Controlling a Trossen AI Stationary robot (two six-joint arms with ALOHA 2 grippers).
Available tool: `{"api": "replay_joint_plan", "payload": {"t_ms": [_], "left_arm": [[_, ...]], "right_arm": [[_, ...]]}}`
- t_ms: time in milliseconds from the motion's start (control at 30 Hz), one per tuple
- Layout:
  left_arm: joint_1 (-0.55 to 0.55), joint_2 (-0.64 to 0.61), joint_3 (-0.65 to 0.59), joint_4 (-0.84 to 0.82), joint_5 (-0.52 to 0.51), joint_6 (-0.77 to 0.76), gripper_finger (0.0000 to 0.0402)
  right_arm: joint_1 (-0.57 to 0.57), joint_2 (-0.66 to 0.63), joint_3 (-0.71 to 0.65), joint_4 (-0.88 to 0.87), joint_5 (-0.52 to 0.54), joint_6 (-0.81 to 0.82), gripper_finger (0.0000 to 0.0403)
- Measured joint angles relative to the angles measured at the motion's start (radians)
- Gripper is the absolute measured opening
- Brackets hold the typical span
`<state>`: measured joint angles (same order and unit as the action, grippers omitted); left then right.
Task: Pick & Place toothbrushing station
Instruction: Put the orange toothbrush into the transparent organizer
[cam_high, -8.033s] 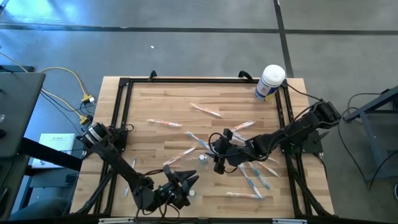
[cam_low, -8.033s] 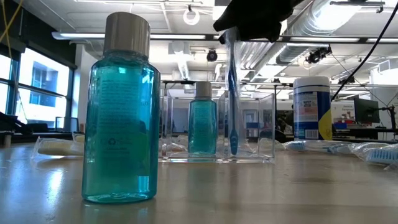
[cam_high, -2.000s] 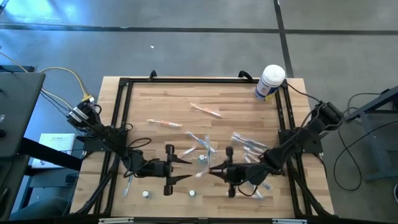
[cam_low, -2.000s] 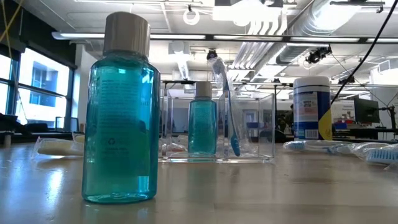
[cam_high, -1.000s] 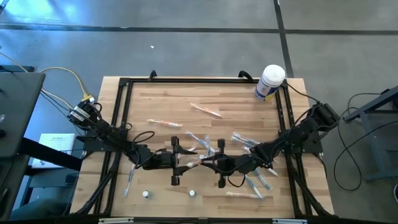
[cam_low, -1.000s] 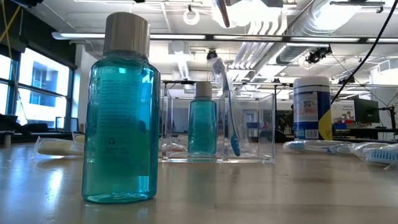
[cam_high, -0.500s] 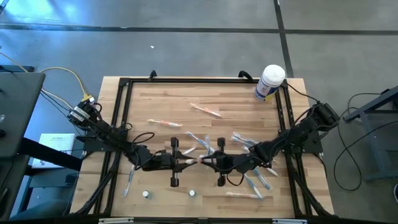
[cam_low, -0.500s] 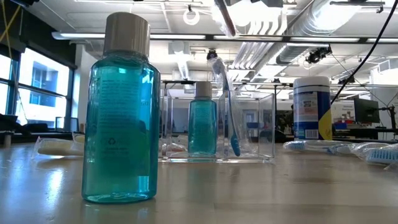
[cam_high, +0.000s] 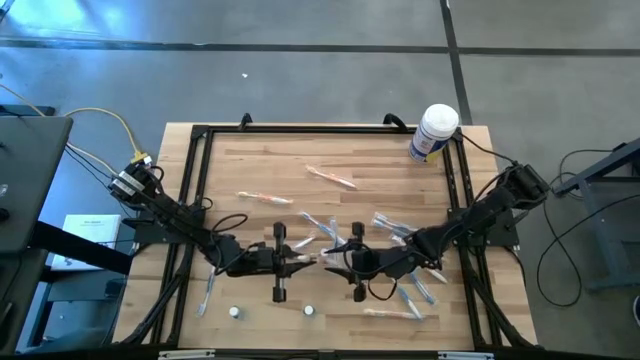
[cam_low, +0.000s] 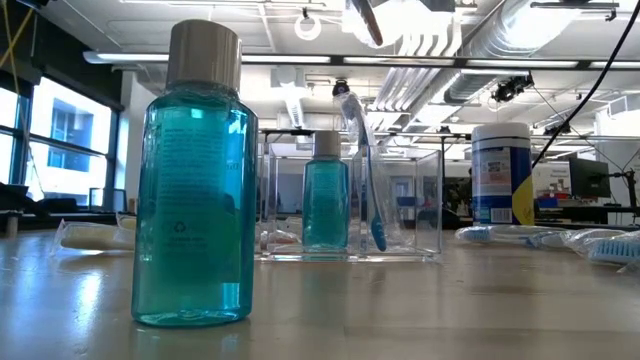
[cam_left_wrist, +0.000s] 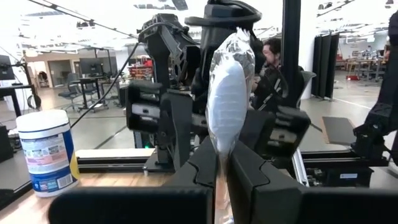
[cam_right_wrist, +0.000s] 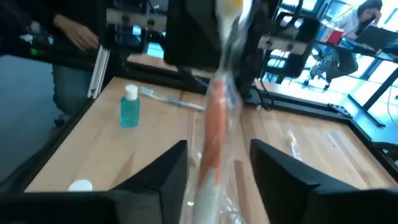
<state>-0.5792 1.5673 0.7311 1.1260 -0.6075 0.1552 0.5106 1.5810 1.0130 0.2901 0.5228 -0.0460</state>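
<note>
The toothbrushing station (cam_low: 350, 205), a clear plastic holder, stands on the table with a small teal bottle (cam_low: 325, 195) and a blue toothbrush (cam_low: 372, 190) upright in it. Above mid-table my two grippers face each other. My left gripper (cam_high: 302, 260) is shut on a wrapped orange toothbrush (cam_left_wrist: 229, 93). My right gripper (cam_high: 335, 262) stands open, with one finger on either side of that toothbrush (cam_right_wrist: 214, 137) and a gap to each. The toothbrush's orange end shows at the top of the low view (cam_low: 366, 20). My left gripper pinches the wrapped toothbrush between its two fingers, which close on the clear wrapper (cam_left_wrist: 220, 167) below its bulging white end. The fingers come about level from the table's left. The toothbrush is lifted clear of the table and sticks out past the fingertips toward my right gripper.
A large teal bottle (cam_low: 195, 180) stands near the table's front edge. A white tub with a blue label (cam_high: 433, 132) stands at the far right corner. Several wrapped toothbrushes (cam_high: 400, 228) lie loose on the wood, and two bottle caps (cam_high: 233, 311) sit near the front.
My left gripper has shut on the wrapped toothbrush and my right gripper has opened and let go of it. Both arms have kept their places above mid-table, and the toothbrush stays lifted clear.
</note>
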Motion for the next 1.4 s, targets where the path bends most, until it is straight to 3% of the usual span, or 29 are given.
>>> {"api": "replay_joint_plan", "payload": {"t_ms": [133, 333, 433, 600, 700, 933, 1233, 1400], "left_arm": [[-0.011, 0.000, 0.000, -0.003, 0.000, -0.048, 0.0007], [-0.057, 0.000, 0.000, -0.005, -0.032, -0.064, 0.0007], [-0.088, -0.016, 0.000, -0.039, -0.143, -0.066, 0.0007], [-0.134, -0.083, 0.000, -0.190, -0.401, -0.110, 0.0007], [-0.153, -0.123, 0.000, -0.261, -0.476, -0.173, 0.0007], [-0.180, -0.171, 0.000, -0.438, -0.522, -0.321, 0.0007], [-0.112, -0.174, 0.000, -0.625, -0.415, -0.568, 0.0006], [-0.085, -0.187, 0.045, -0.735, -0.347, -0.587, 0.0006]], "right_arm": [[0.032, -0.024, -0.001, -0.022, 0.003, 0.001, 0.0207], [0.128, -0.121, 0.000, -0.128, 0.077, 0.000, 0.0209], [0.186, -0.183, 0.000, -0.225, 0.106, 0.009, 0.0206], [0.248, -0.260, 0.000, -0.368, 0.105, 0.171, 0.0205], [0.270, -0.280, 0.000, -0.441, 0.108, 0.251, 0.0205], [0.281, -0.283, 0.000, -0.591, 0.154, 0.394, 0.0205], [0.296, -0.283, 0.000, -0.811, 0.212, 0.596, 0.0205], [0.353, -0.295, 0.000, -0.878, 0.210, 0.671, 0.0205]]}}
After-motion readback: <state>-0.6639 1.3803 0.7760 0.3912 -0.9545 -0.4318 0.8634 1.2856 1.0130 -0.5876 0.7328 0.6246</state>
